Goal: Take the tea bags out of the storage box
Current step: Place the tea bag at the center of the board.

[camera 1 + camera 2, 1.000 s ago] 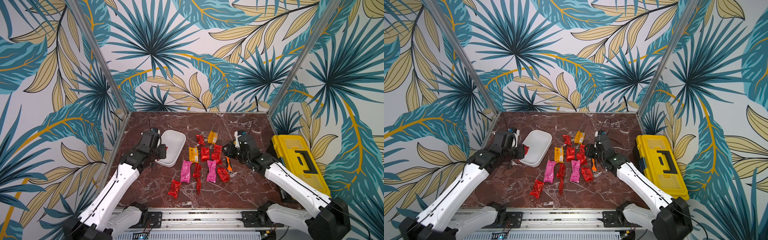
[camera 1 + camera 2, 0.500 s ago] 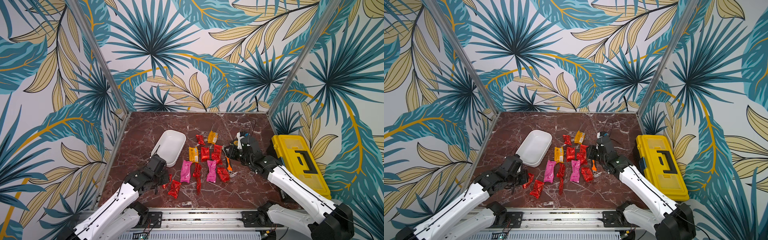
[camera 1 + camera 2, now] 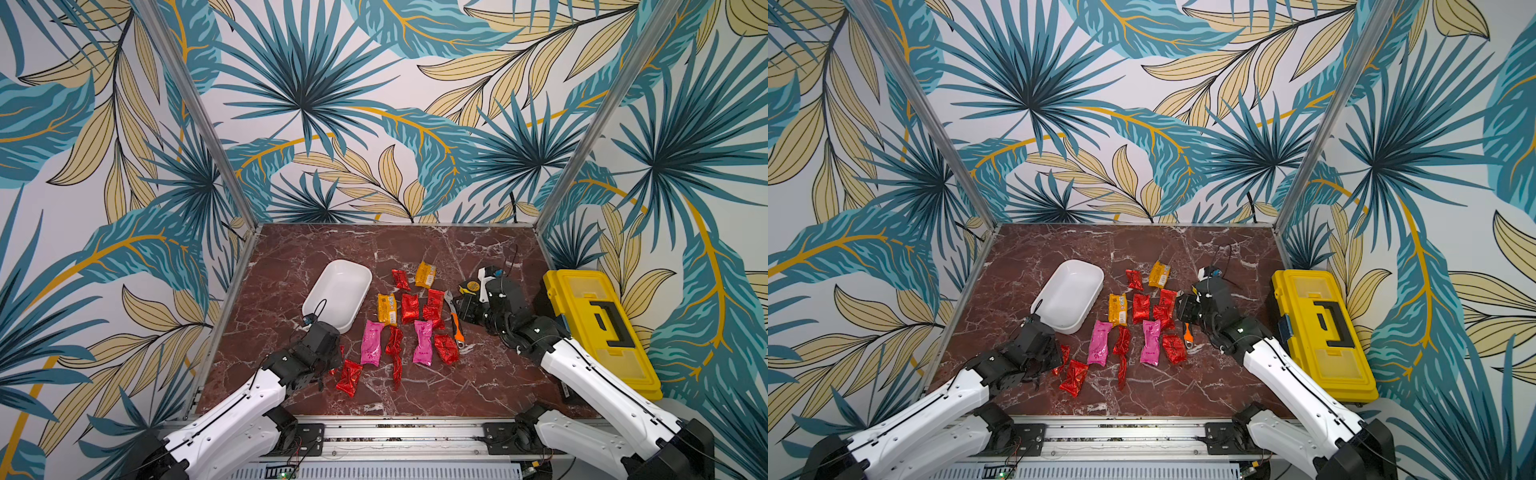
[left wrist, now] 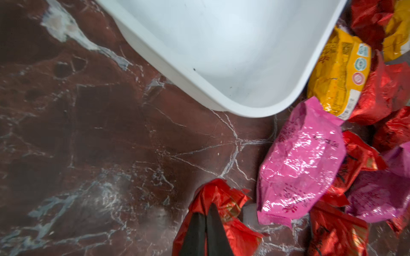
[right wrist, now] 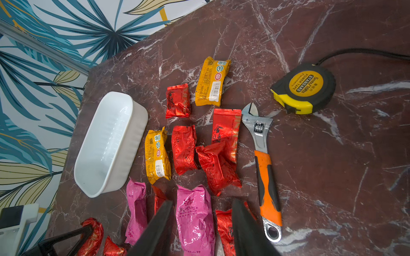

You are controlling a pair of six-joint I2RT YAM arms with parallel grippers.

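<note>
Left gripper, carried low over the marble table by the left arm stretched forward from the base rail, jaws pressed together on a crinkled red tea bag; whether that bag touches the table cannot be told. Storage box, white and empty, stands just beyond this gripper, apart from it; a pink tea bag lies just beside the gripper. Right gripper, on the right arm bent inward, jaws apart and holding nothing, raised beside the other tea bags, which lie spread on the table between the two grippers, all outside the box.
</note>
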